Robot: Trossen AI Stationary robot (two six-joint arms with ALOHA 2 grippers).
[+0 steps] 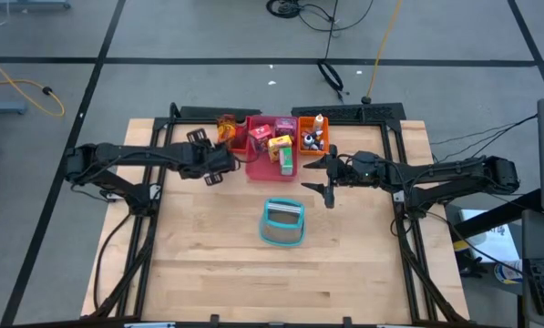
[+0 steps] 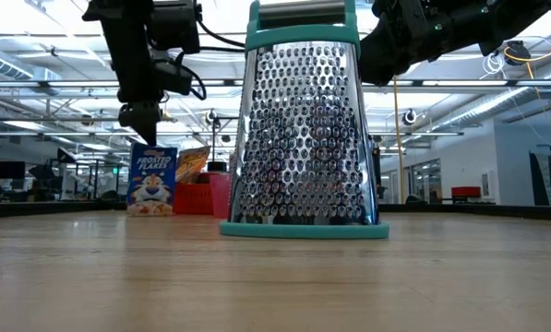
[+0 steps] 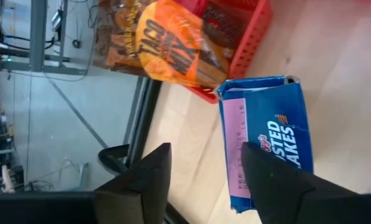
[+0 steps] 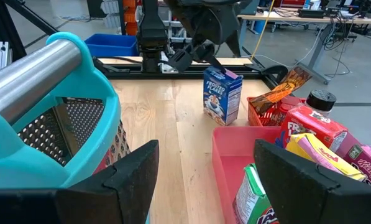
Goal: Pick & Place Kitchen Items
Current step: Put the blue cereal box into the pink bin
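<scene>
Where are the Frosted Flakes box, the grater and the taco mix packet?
Frosted Flakes box (image 2: 152, 181), low view, front face.
Grater (image 2: 303, 129), low view, perforated metal face.
Taco mix packet (image 3: 173, 46), left wrist view, orange label.

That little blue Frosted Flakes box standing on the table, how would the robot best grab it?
From straight above, pinching the two broad faces near the top. The Frosted Flakes box stands upright and is thin, so its narrow depth fits between the fingers. The left gripper hangs open over it; the red tray sits close beside, crowding a side approach.
</scene>
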